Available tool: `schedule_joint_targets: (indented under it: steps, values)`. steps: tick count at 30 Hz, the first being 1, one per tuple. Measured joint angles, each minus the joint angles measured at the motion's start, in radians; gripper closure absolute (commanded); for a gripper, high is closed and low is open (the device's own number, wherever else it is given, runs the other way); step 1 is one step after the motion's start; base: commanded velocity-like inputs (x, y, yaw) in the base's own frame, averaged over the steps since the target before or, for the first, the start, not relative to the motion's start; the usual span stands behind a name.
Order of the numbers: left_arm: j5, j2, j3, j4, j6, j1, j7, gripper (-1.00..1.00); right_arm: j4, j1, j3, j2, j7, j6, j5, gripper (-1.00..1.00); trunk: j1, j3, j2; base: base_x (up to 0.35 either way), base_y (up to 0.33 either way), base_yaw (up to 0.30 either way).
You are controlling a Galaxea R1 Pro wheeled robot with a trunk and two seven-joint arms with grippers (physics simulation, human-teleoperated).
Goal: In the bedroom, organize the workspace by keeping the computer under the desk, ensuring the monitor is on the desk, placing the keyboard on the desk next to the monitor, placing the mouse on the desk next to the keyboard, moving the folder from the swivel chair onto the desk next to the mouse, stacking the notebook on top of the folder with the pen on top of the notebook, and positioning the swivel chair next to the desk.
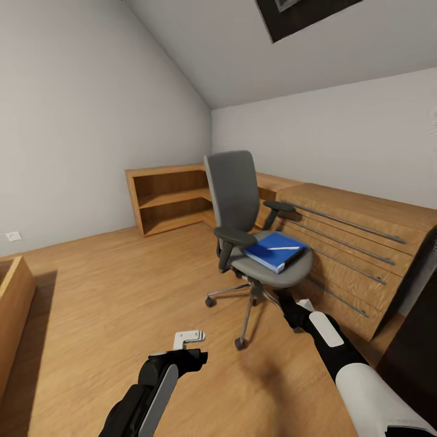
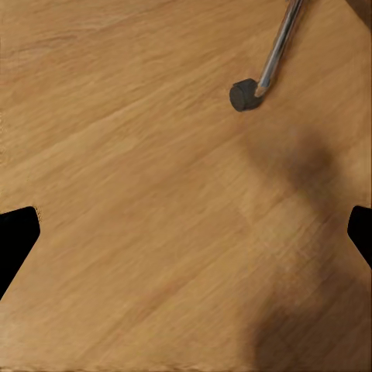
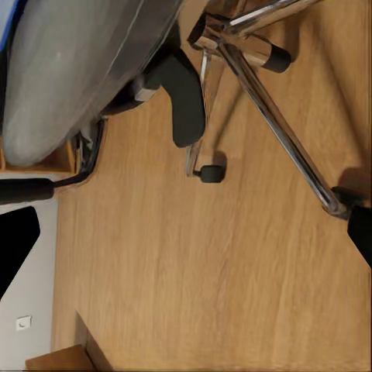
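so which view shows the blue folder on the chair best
The head view: the folder lies flat on the swivel chair seat, a pen on top. The right wrist view catches a blue sliver beside the seat's underside. The left wrist view shows floor and a caster.

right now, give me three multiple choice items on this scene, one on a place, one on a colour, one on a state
1. Where is the folder?
A. on the chair seat
B. on the floor
C. on a shelf

2. What colour is it?
A. red
B. blue
C. green

3. What is the left claw holding?
A. a pen
B. the folder
C. nothing

Answers: 1 A, it lies on the chair seat. 2 B, its cover is bright blue. 3 C, its fingers hang over bare floor, nothing between them.
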Motion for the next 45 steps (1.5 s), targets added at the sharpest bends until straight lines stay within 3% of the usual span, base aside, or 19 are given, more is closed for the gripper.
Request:
schedule_joint_targets:
  steps: [16,36,45]
  values:
    - [0.000,0.001,0.001,-0.001,0.000,0.000,-0.002,-1.00,0.000,0.000,0.000,0.000,-0.001,0.000,0.001,-1.00,-0.001,0.000,0.000,-0.094,0.000,0.000]
    - [-0.002,0.001,0.003,-0.001,0.000,0.000,0.001,-1.00,0.000,0.000,0.000,0.000,-0.002,0.000,0.001,-1.00,-0.010,0.077,0.005,-0.002,0.000,0.000]
    - [-0.002,0.001,0.006,0.000,0.001,0.000,0.001,-1.00,0.000,0.000,0.000,0.000,-0.003,0.002,0.001,-1.00,-0.044,0.106,0.067,-0.003,0.000,0.000]
